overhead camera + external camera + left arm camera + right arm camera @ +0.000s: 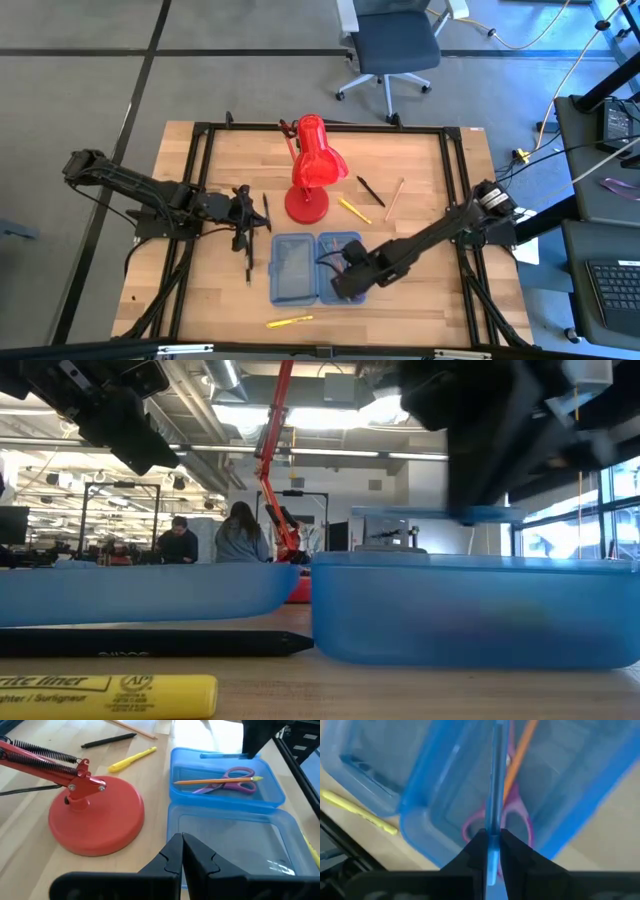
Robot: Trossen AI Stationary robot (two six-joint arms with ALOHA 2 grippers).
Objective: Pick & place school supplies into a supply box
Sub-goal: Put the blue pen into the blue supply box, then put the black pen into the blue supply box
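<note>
The supply box lies open on the table, its two blue halves side by side. Purple-handled scissors and an orange pencil lie in its right half. My right gripper hangs over that half, shut on a blue pen. My left gripper is shut on nothing and hovers left of the lamp base, by the box's left half. A yellow highlighter lies in front of the box, and a black pen lies to its left. My right gripper pinches the blue pen near one end between its two fingers. The fingers come from above, slanting down. The pen hangs about level, clear of the box and above its right half, over the scissors and the pencil.
A red desk lamp stands just behind the box, its round base close to my left gripper. A yellow pen, a black pen and a wooden pencil lie right of the lamp. A black frame edges the table.
</note>
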